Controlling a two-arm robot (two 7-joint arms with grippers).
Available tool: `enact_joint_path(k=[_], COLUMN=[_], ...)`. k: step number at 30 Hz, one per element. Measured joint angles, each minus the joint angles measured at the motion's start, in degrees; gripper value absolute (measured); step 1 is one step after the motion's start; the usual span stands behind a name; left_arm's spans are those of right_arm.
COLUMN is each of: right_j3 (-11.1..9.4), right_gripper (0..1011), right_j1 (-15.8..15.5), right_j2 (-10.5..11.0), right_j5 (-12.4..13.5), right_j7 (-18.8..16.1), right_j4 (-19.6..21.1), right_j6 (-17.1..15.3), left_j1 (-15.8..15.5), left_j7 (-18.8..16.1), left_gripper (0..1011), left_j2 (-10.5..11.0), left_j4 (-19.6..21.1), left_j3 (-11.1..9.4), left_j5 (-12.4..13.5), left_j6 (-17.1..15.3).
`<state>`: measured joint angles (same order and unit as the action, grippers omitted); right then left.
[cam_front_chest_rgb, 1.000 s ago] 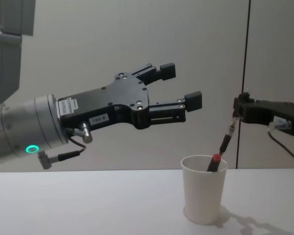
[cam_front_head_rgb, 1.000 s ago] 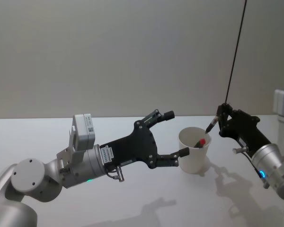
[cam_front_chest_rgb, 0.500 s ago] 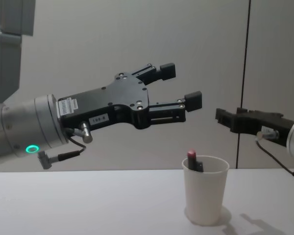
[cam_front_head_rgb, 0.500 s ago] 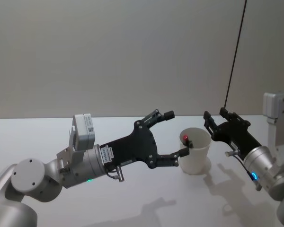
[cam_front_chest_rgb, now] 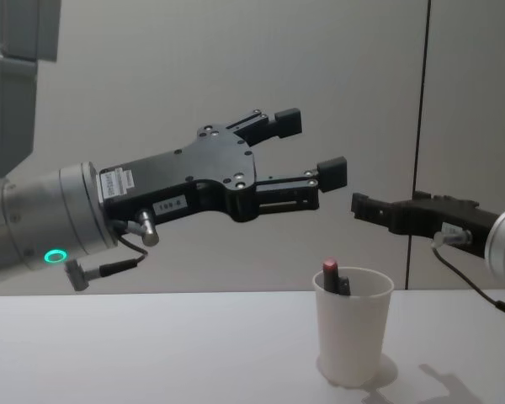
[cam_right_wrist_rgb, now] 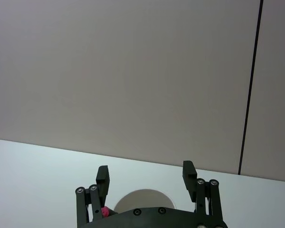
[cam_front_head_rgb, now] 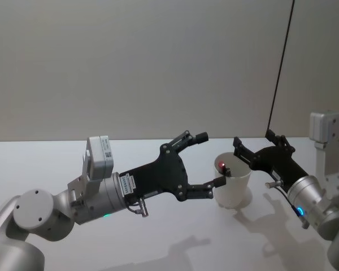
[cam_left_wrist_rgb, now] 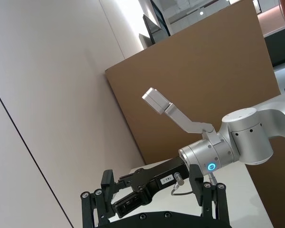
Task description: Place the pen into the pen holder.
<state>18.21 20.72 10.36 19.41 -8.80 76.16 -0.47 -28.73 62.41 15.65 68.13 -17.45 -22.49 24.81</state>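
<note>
Pen [cam_front_chest_rgb: 330, 273] mostly hidden in pen holder [cam_front_chest_rgb: 352, 337] | right gripper [cam_front_head_rgb: 252, 145] spread, empty | left gripper [cam_front_chest_rgb: 310, 146] spread

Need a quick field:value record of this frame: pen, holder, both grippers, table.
pen: inside the pen holder, red end sticking up above the rim, leaning toward the robot's left side
pen holder: white paper cup, upright on the table
right gripper: open, holding nothing, above and just right of the cup
left gripper: open, holding nothing, held in the air above and left of the cup
table: white surface
task state: pen is in the holder
</note>
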Motion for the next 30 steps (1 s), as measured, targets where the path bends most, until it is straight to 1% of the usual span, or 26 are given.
enact_joint_path(k=[3, 30], right_j3=[0.0, 0.1], right_gripper=[1001, 1001], right_j1=[0.0, 0.2], right_j2=[0.0, -0.2], right_j5=[0.0, 0.0], right_j7=[-0.1, -0.2], right_j4=[-0.1, -0.4], right_j6=[0.0, 0.1], left_j1=[0.0, 0.0], left_j7=[0.0, 0.0], left_gripper=[1004, 1004], left_j2=[0.0, 0.0], left_j4=[0.0, 0.0], left_j3=[0.0, 0.0], left_j5=[0.0, 0.0], left_j6=[0.0, 0.0])
